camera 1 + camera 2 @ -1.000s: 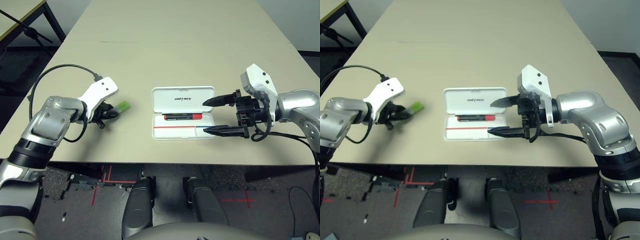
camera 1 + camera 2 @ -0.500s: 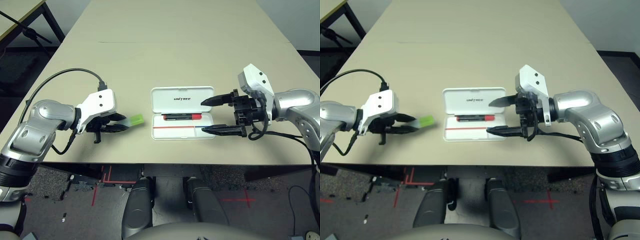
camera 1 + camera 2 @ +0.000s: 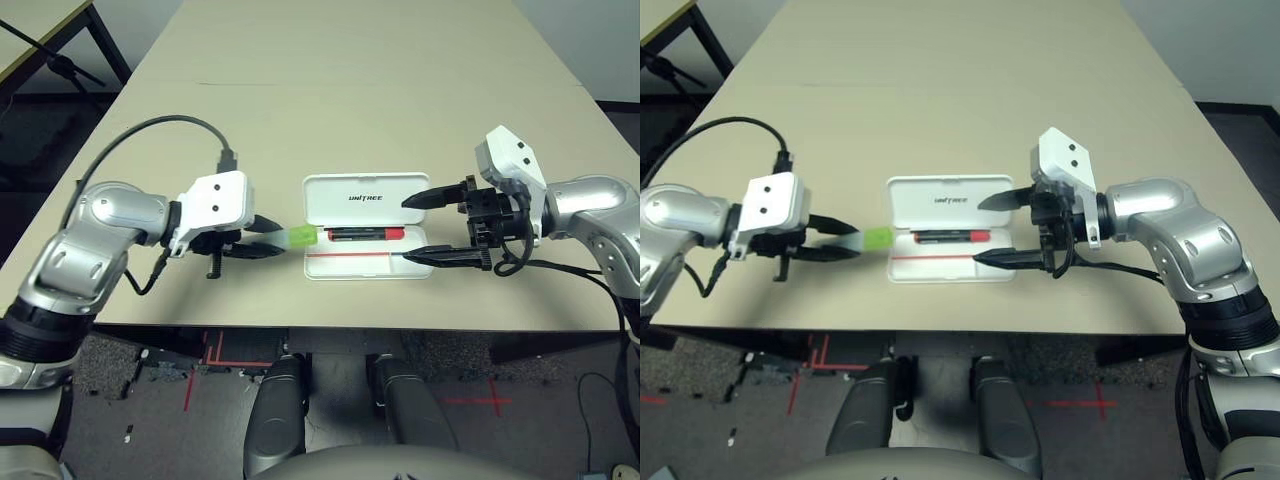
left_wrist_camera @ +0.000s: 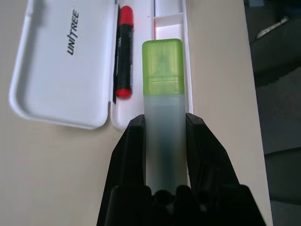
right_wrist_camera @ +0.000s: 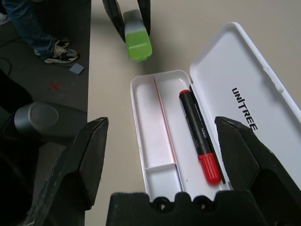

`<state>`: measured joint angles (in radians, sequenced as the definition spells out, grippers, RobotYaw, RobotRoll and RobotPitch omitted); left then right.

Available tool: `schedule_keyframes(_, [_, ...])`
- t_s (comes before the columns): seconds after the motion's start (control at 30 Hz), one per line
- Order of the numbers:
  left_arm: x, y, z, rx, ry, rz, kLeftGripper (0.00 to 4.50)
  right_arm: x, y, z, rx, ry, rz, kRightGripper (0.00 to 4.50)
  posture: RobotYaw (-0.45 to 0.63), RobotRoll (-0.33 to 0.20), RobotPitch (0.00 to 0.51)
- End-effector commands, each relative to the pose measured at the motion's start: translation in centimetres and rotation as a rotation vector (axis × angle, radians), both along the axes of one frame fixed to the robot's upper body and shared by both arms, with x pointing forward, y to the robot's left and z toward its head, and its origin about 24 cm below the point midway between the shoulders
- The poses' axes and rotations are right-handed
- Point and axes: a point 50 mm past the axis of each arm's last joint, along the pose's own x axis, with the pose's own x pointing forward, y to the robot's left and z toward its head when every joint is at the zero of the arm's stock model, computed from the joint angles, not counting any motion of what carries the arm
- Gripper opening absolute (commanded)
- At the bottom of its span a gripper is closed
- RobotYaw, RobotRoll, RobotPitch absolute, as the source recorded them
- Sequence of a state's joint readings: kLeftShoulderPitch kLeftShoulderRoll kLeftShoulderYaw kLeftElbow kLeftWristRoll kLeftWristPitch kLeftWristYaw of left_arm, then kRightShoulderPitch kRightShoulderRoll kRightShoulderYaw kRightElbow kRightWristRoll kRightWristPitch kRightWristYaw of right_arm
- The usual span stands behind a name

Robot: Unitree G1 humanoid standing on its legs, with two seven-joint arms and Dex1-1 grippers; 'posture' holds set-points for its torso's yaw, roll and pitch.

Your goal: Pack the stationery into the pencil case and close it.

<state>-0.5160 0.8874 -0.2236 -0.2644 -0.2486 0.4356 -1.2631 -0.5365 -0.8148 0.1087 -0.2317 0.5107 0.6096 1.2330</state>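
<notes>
- While the pencil case (image 3: 366, 268) lies open on the table (image 3: 400, 110), its lid (image 3: 328, 203) spread flat on the side away from the robot, the left gripper (image 4: 165, 136) pinches the highlighter (image 4: 163, 68) between its two fingers.
- The highlighter points its green end forward out of that grip, its paler body between the fingers, and the green end is at the case's left edge as the head cameras see it.
- Inside the case, the red marker (image 5: 200, 136) with the black barrel lies lengthwise in the wider compartment, close beside the hinge.
- A thin dark strip (image 5: 214, 146) runs along the marker, on its hinge side.
- The right gripper (image 5: 162, 162) holds nothing; its fingers are spread wide at the case's right end, one near the lid and one near the tray.
- A person's leg (image 5: 30, 23) and shoe (image 5: 62, 52) show beyond the table.
</notes>
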Motion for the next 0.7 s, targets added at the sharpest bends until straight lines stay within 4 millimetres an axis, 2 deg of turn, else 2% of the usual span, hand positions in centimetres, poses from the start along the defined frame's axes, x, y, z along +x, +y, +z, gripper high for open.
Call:
schedule_keyframes(0.03, [0.5, -1.8, -0.1, 0.026, -0.016, -0.040, 1.08, -0.1, 0.1, -0.3, -0.022, 0.007, 0.019, 4.50, 0.08, 0.000, 0.157])
schedule_keyframes(0.27, [1.6, -4.9, -0.8, 0.034, -0.015, -0.092, 1.08, 0.0, 0.0, -0.4, -0.032, 0.003, 0.012, 4.50, 0.07, 0.000, 0.155])
schedule_keyframes(0.33, [1.6, -6.0, -1.5, 0.037, 0.009, -0.116, 1.08, 0.0, -0.1, -0.5, -0.036, 0.001, 0.008, 4.50, 0.06, 0.000, 0.154])
schedule_keyframes(0.57, [1.7, -8.2, -2.8, 0.040, 0.053, -0.144, 1.08, 0.0, -0.1, -0.6, -0.040, -0.003, 0.002, 4.50, 0.06, 0.000, 0.155])
schedule_keyframes(0.7, [1.8, -8.7, -3.3, 0.057, 0.058, -0.146, 1.08, 0.0, -0.2, -0.6, -0.043, -0.005, -0.001, 4.50, 0.05, 0.000, 0.156])
